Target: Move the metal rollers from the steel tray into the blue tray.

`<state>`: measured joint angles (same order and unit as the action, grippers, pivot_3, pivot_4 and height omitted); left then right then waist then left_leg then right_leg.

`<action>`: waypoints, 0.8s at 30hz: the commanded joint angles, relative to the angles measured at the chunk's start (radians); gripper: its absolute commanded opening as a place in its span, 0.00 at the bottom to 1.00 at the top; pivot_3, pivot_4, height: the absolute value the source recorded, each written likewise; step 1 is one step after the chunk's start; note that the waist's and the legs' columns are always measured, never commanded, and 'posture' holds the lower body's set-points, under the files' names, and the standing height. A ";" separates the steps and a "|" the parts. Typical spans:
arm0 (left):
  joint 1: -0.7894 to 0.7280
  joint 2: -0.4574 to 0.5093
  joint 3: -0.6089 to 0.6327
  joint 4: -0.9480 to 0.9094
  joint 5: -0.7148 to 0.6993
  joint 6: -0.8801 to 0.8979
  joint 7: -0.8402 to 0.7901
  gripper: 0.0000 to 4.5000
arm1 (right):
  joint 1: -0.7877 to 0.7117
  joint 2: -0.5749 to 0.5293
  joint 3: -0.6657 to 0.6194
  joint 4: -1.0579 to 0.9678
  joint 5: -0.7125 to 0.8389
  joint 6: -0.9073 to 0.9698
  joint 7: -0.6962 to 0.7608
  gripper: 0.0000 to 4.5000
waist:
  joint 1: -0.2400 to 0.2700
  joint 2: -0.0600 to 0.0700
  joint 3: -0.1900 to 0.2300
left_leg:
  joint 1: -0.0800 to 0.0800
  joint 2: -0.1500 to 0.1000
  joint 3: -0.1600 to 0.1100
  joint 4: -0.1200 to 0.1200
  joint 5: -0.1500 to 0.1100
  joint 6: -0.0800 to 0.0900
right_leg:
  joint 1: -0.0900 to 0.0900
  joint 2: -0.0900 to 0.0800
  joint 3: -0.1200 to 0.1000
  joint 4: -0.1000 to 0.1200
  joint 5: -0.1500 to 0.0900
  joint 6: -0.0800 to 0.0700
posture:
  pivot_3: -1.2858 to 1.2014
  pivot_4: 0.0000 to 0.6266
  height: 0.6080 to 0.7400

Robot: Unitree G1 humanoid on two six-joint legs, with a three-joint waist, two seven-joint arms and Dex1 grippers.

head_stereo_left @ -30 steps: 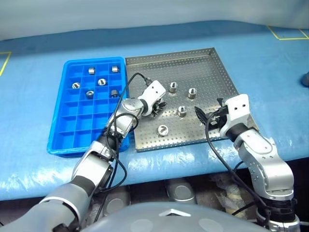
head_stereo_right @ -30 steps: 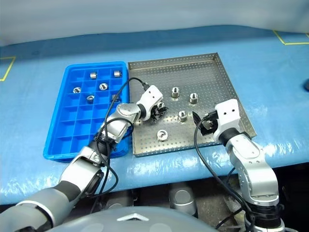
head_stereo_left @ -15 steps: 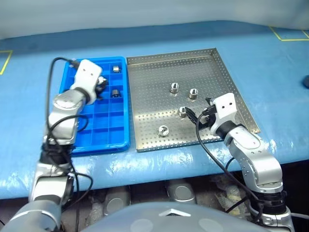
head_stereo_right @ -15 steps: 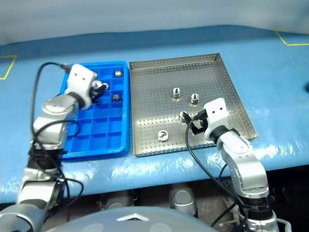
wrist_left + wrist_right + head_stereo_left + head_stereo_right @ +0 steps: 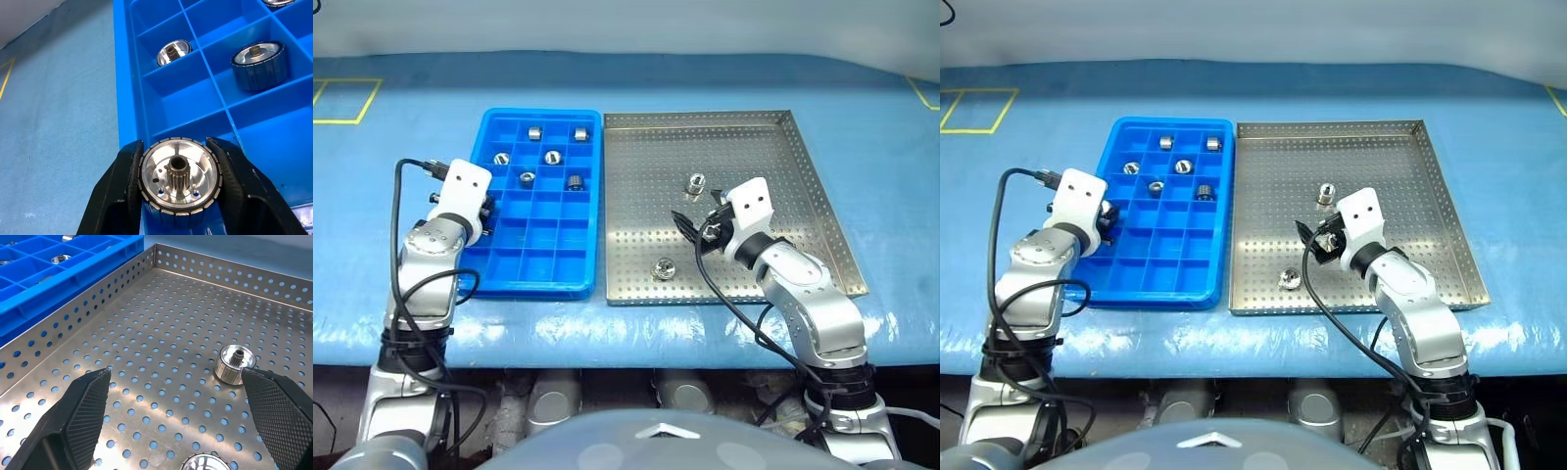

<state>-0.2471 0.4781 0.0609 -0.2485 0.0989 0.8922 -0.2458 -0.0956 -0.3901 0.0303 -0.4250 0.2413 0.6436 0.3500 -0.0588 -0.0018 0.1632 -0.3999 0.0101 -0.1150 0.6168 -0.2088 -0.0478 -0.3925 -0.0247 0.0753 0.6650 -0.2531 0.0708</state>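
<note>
Roller (image 5: 179, 182) — in left pincer (image 5: 179, 191)

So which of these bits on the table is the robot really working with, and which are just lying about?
Part of the job:
- metal rollers, some in each tray, one in the left gripper
- steel tray
- blue tray
- right gripper, jaws open over the steel tray

Just there:
- blue table cover
- yellow tape marks

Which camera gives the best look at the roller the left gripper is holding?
The left wrist view: the held roller sits close up between the left gripper's black fingers, its toothed hub plain, above the blue tray's edge. In the head views the white wrist housing hides nearly all of it.
</note>
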 commanded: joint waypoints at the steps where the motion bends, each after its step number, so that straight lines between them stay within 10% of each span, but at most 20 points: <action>1: -0.026 -0.019 0.016 0.017 -0.012 -0.043 0.013 0.54 | -0.018 -0.003 -0.005 -0.013 -0.004 -0.018 0.007 1.00 | 0.000 0.000 0.000 | 0.000 0.000 0.000 0.000 0.000 0.000 | 0.000 0.000 0.000 0.000 0.000 0.000 | 0.52 0.24 1.00; 6: -0.054 -0.035 0.033 0.018 -0.014 -0.029 0.026 0.84 | 0.007 -0.037 0.015 -0.042 0.001 0.020 0.043 1.00 | 0.005 0.000 0.000 | 0.000 0.000 0.000 0.001 0.000 0.000 | 0.001 0.000 0.000 0.001 -0.001 0.002 | 0.51 0.24 1.00; 19: -0.082 -0.087 0.078 -0.075 -0.198 -0.234 -0.083 0.84 | 0.007 -0.001 -0.039 0.074 -0.027 0.169 -0.077 1.00 | -0.003 0.000 0.000 | 0.000 0.000 0.000 0.001 0.000 -0.001 | 0.000 0.000 0.000 0.000 0.000 0.000 | 0.51 0.24 1.00; 24: -0.079 -0.075 0.086 -0.074 -0.202 -0.240 -0.082 0.85 | 0.008 0.008 -0.033 0.082 -0.023 0.180 -0.075 0.66 | -0.004 0.000 0.000 | 0.000 0.000 0.000 0.001 0.000 0.000 | 0.000 0.000 0.000 0.000 -0.001 0.001 | 0.51 0.24 1.00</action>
<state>-0.3215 0.3875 0.1353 -0.2787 -0.0989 0.6764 -0.3283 -0.0827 -0.3840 0.0096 -0.3201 0.2195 0.8195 0.2786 -0.0628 -0.0018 0.1630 -0.4000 0.0097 -0.1148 0.6179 -0.2085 -0.0483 -0.3920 -0.0248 0.0753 0.6652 -0.2540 0.0723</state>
